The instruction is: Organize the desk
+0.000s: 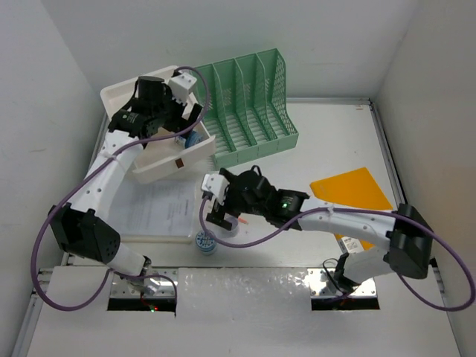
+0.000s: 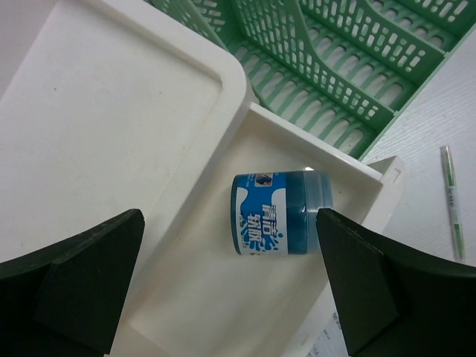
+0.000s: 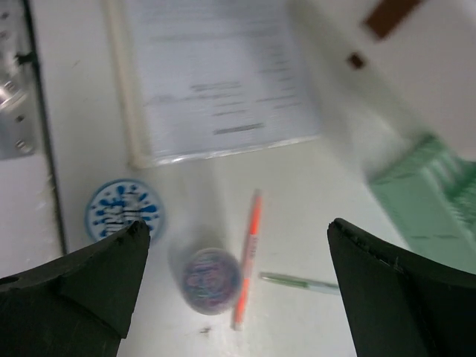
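The desk is a white tabletop. My left gripper hangs open over the pulled-out drawer of a white drawer box. A blue jar lies on its side in that drawer, apart from both fingers. Over the desk's near middle my right gripper is open and holds nothing. Below it lie an orange pen, a green pen, a small round tub of coloured bits and a blue-lidded jar.
A green mesh file rack stands at the back, right of the drawer box. A printed document lies at the left. An orange folder lies at the right, partly under the right arm. White walls close in the sides.
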### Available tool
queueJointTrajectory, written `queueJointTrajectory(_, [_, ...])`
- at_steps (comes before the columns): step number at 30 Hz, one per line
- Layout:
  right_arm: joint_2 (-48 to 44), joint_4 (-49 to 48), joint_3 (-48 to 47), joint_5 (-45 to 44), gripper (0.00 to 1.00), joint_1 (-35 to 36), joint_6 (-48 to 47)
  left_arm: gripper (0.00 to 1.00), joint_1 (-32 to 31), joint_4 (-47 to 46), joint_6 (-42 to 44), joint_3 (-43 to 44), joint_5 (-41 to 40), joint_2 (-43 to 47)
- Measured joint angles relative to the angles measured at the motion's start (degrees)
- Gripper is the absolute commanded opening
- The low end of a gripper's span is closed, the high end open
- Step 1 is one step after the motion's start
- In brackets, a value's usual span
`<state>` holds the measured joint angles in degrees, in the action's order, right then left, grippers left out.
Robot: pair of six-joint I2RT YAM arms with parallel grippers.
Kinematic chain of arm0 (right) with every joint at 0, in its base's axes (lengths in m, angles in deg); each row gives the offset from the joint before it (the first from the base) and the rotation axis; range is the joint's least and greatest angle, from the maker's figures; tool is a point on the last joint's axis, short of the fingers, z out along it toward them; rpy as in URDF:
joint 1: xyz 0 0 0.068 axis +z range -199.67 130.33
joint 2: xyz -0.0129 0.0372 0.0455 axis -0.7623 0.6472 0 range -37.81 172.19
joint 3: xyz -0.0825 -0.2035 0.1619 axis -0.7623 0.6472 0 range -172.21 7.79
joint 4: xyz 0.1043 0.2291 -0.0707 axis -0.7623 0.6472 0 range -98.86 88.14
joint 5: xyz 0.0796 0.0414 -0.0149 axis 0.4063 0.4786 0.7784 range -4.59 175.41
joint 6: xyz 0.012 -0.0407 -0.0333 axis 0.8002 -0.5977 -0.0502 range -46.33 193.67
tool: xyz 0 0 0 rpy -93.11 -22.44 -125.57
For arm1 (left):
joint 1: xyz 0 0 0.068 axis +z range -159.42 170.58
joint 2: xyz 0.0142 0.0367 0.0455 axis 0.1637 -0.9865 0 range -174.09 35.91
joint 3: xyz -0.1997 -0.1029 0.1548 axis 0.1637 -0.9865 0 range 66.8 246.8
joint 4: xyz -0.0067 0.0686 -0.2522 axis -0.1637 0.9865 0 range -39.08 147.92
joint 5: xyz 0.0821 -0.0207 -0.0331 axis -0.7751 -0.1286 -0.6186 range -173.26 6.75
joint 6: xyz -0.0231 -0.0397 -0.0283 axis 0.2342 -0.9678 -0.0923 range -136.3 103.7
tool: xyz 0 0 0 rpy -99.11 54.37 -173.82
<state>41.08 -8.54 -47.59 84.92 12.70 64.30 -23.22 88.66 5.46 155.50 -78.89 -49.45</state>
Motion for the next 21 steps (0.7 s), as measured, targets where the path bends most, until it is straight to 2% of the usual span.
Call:
queueJointTrajectory(6, [12.0, 1.2, -0.8, 8.4, 0.95, 1.8, 0.2, 1.00, 0.0, 3.6, -1.1, 1.3, 1.6, 2.8])
queueJointTrajectory(9, [17.0, 3.5, -2.5, 12.4, 0.99, 2.6, 0.2, 1.00, 0.0, 5.7, -1.1, 1.1, 2.0, 5.4])
queueJointTrajectory(15, [20.0, 6.7, -4.1, 16.1, 0.99, 4.5, 0.1, 1.00, 0.0, 8.4, -0.3, -3.8, 1.9, 12.3])
queueJointTrajectory(21, [24.5, 5.7, -6.0, 15.5, 0.97, 4.9, 0.4, 1.00, 0.0, 10.1, 0.0, -7.3, 1.9, 13.9])
